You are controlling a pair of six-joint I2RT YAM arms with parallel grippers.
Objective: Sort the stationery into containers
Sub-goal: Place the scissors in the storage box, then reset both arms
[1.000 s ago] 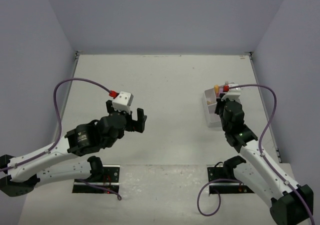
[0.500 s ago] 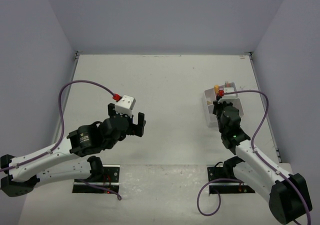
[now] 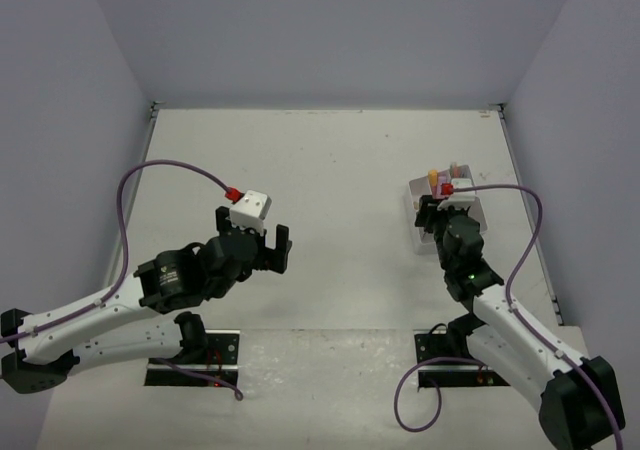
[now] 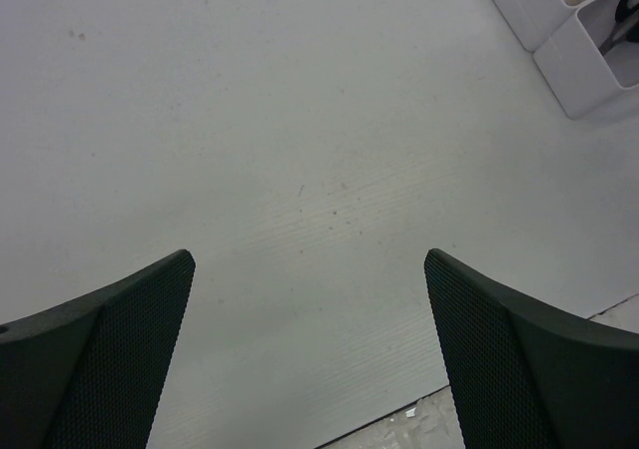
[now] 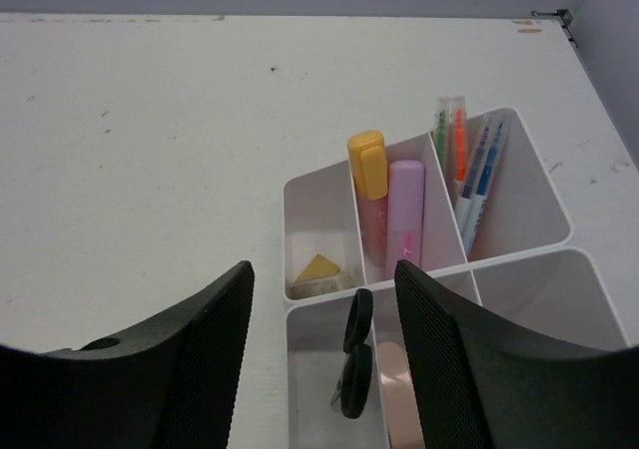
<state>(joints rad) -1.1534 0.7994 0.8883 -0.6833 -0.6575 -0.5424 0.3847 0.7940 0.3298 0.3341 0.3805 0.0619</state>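
The white divided tray (image 5: 520, 186) sits at the right of the table (image 3: 415, 192). Black-handled scissors (image 5: 354, 364) stand tilted in its near left compartment, handles leaning on a divider. A yellow-capped marker (image 5: 367, 165) and a pink marker (image 5: 404, 210) share the middle slot. Thin pens (image 5: 477, 170) fill the far right slot, and small erasers (image 5: 319, 272) lie in the left one. My right gripper (image 5: 321, 269) hangs open just above the scissors, apart from them, over the tray's near side (image 3: 437, 213). My left gripper (image 4: 310, 259) is open over bare table, holding nothing (image 3: 270, 242).
The tray's corner (image 4: 559, 30) shows at the top right of the left wrist view. The table's near edge (image 4: 519, 341) runs just below the left gripper. Grey walls enclose the table on three sides. Purple cables loop from both wrists.
My right gripper's jaws have opened over the tray, and its wrist has shifted slightly left. The left arm edged a little nearer, then stayed still.
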